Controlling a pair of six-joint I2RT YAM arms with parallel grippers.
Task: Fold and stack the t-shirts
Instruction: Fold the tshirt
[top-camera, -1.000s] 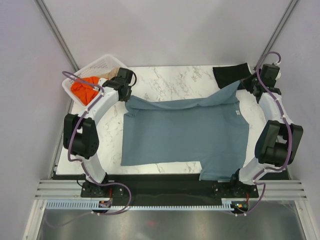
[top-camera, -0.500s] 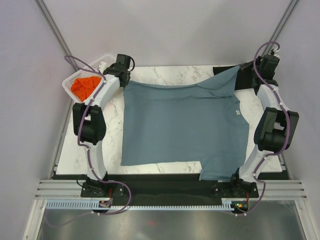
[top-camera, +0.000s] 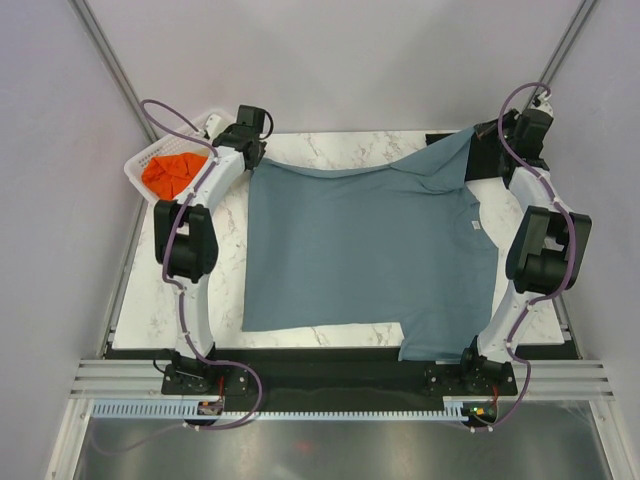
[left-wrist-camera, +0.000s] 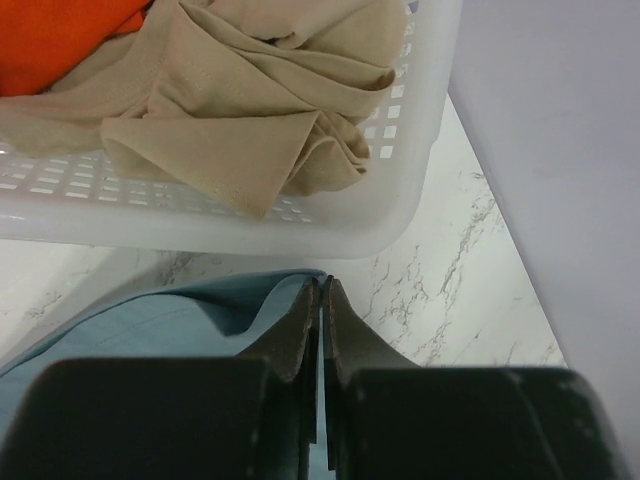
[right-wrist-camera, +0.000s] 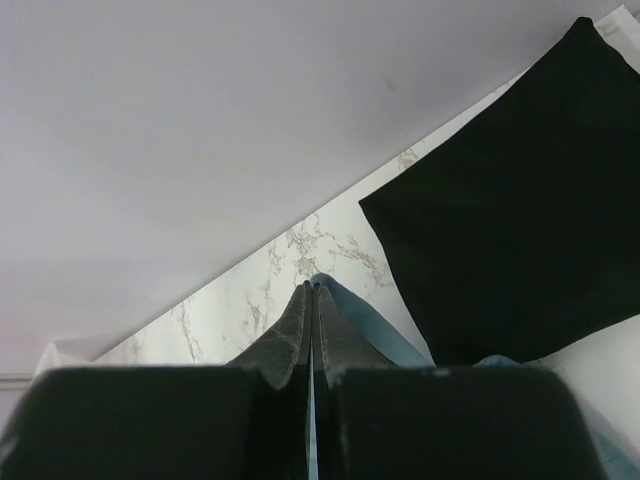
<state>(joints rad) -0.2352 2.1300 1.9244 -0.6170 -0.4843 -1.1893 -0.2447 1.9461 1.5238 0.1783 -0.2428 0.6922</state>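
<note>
Blue-grey t-shirt farther back, collar rightward

From here I see a white marble table at centre. Pale lilac walls run from 9 to 3 o'clock. Slanted metal poles stand at 11 and 1, with an aluminium rail at 6. Soft, even light.

The place reads as a robotics lab test cell: a marble-patterned tabletop boxed in by plain pale wall panels, with the left arm and right arm mounted by an aluminium rail and slotted cable duct.
</note>
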